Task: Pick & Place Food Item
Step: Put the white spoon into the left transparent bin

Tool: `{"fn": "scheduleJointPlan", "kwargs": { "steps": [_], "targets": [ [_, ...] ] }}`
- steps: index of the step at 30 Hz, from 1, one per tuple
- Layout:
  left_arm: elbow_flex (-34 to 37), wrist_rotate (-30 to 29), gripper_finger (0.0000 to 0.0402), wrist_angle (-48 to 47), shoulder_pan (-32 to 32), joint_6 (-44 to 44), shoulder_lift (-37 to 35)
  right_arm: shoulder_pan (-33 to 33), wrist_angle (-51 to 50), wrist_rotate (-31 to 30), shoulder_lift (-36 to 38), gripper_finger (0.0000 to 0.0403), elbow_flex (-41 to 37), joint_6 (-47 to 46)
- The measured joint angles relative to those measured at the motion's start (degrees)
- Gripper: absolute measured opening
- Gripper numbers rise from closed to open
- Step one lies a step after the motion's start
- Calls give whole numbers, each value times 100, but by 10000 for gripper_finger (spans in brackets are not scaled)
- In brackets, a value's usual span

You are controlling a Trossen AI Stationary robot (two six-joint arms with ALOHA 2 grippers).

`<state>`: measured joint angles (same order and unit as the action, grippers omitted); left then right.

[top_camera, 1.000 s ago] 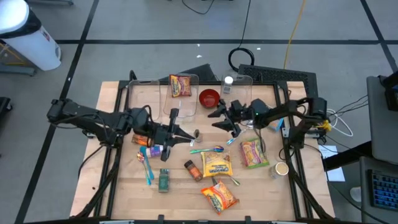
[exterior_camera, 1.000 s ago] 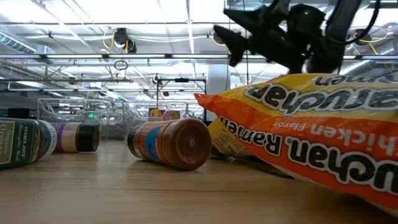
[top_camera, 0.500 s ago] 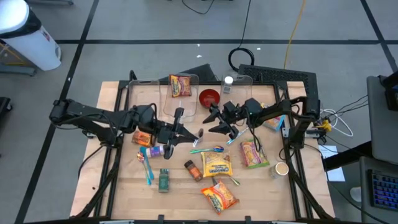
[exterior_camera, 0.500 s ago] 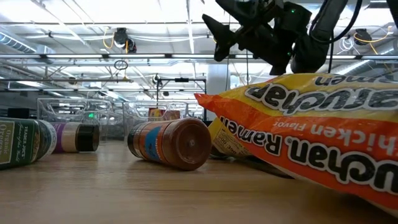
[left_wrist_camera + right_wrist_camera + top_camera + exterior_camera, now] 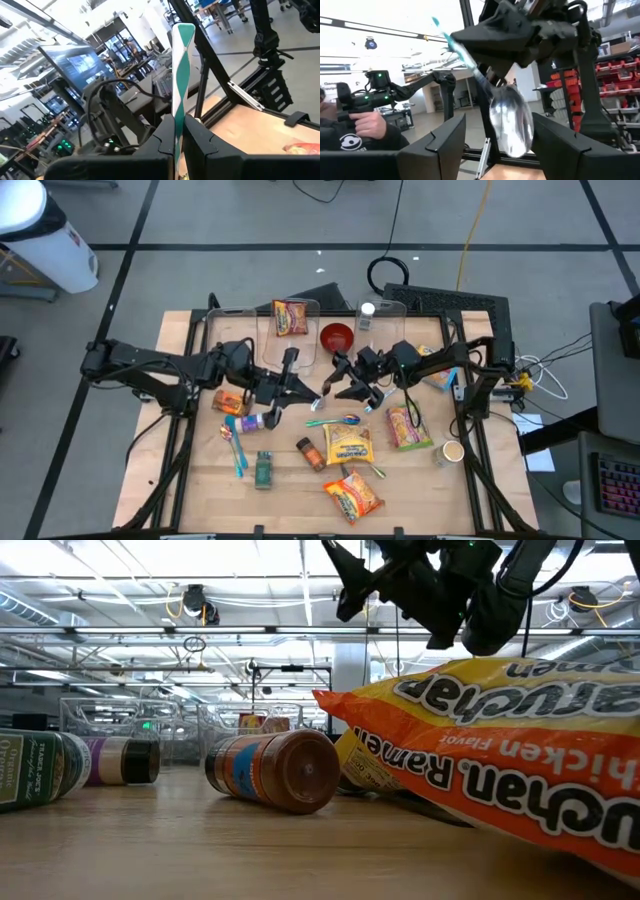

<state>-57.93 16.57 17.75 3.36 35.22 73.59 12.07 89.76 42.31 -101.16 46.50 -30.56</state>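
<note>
- Your left gripper (image 5: pixel 312 386) is raised over the middle of the table (image 5: pixel 190 480), its fingers (image 5: pixel 197 136) pinched tight on a spoon (image 5: pixel 179 65) with a green-and-white handle.
- In the left wrist view that handle stands straight up from between the closed fingers.
- In the right wrist view you see the same spoon's shiny bowl (image 5: pixel 510 120) hanging in the space between the right arm's two fingers (image 5: pixel 445 145), its teal handle running back to the left gripper behind it.
- Your right gripper (image 5: pixel 338 378) is just beside the left one, facing it, with its fingers parted about halfway; you cannot tell whether they touch the spoon.
- In the low view the right gripper (image 5: pixel 352 585) hangs high above the tabletop.
- On the table below lie another spoon (image 5: pixel 335 420), a yellow ramen packet (image 5: pixel 348 446), an orange ramen packet (image 5: pixel 353 496) near the front edge, a third ramen packet (image 5: pixel 404 426) to the right, and a brown spice jar (image 5: pixel 310 453).
- A red bowl (image 5: pixel 336 336) sits near the back, beside a clear bin (image 5: pixel 225 330) holding one more ramen packet (image 5: pixel 290 317).
- A person (image 5: pixel 355 130) stands in the room beyond the table.
</note>
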Motion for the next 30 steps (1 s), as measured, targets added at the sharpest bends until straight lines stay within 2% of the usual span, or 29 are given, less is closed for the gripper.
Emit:
{"fn": "scheduleJointPlan", "kwargs": {
  "steps": [4,7,20,24,30],
  "targets": [
    [0,14,14,41,-28,-35,36,-17,-5,115,-1,198,0,-46],
    [0,19,10,60,-31,-13,34,-18,-26,119,1,176,0,-47],
    [0,16,11,52,-31,8,34,-15,-205,-65,-1,14,-2,-157],
    [0,-41,21,49,-28,-132,32,-15,-279,-67,-1,7,-2,-157],
    [0,-394,76,83,-35,-254,28,-2,-332,-51,-1,1,-7,-128]
  ]
}}
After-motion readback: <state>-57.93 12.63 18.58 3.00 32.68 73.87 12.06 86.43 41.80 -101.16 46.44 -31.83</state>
